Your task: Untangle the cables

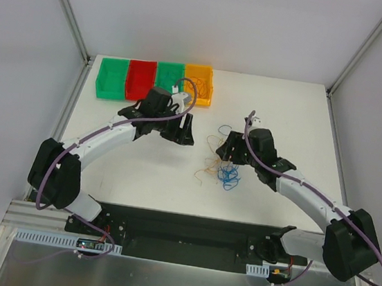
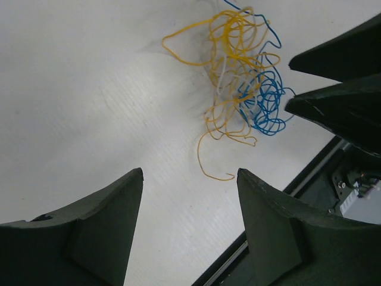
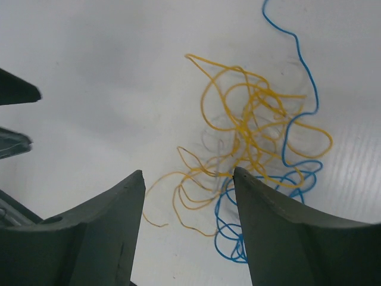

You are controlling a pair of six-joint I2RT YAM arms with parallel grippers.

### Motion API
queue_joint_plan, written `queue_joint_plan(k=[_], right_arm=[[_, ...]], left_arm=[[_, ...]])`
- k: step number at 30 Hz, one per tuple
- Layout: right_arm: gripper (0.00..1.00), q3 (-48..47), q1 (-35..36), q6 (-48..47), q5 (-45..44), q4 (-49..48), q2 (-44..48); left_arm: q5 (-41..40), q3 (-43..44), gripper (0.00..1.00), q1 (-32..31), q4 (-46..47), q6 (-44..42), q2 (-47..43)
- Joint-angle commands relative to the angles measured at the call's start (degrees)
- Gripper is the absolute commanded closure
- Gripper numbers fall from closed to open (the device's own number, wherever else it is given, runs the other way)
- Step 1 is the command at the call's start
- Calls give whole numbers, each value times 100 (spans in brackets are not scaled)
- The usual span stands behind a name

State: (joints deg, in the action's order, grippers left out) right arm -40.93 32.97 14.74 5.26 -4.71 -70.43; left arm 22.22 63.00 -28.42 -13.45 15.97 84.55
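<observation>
The cables (image 1: 221, 162) lie in a loose tangle of yellow-orange, blue and a little white wire on the white table between the two arms. In the left wrist view the cables (image 2: 241, 83) sit ahead of my left gripper (image 2: 190, 171), which is open with only bare table between its fingers. One orange end curls close to its right fingertip. My right gripper (image 3: 188, 171) is open just above the near edge of the cables (image 3: 256, 137), gripping nothing. In the top view the left gripper (image 1: 181, 136) is left of the pile and the right gripper (image 1: 230, 150) at its right edge.
A row of bins stands at the back: green (image 1: 112, 77), red (image 1: 141, 79), green (image 1: 170, 77) and orange (image 1: 199, 85), the last holding some wire. The table's near edge and a black rail (image 2: 309, 173) lie close to the pile. The right gripper's fingers (image 2: 345, 89) show in the left wrist view.
</observation>
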Motion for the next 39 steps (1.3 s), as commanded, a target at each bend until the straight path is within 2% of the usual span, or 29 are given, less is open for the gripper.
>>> queue_joint_plan(k=[1,8,10,16,22,24,25,26,28,33,39], right_arm=[[37,-20,-36,-120,-429,1007,21],[46,-1118,-1,-218,-490,1280,-1068],[46,-1233,16,-147,-771,1288,-1156],[46,-1593,43,-112,-833,1288,-1578],[50,-1813,60,256,-720,735,-2096],[56,-1945,52,354,-588,647,-2307],[62,-1980,52,389,-387,603,-2360],[75,-1989,60,380,-350,585,-2387],[98,-1989,60,293,-228,655,-2169],[100,-1910,200,152,746,849,-1018],[99,-1919,447,415,1618,858,-279]], left_arm=[[714,318,36,-75,-26,-15,-35],[925,327,32,-128,9,126,158],[968,300,32,-128,18,161,175],[1153,274,26,-128,115,267,114],[1153,248,23,-67,168,284,70],[1153,239,23,3,168,293,53],[1153,248,23,47,168,293,44],[1145,230,23,108,168,293,44],[1109,230,21,170,176,293,26],[1196,195,13,258,264,354,79],[2014,72,2,294,694,565,97]])
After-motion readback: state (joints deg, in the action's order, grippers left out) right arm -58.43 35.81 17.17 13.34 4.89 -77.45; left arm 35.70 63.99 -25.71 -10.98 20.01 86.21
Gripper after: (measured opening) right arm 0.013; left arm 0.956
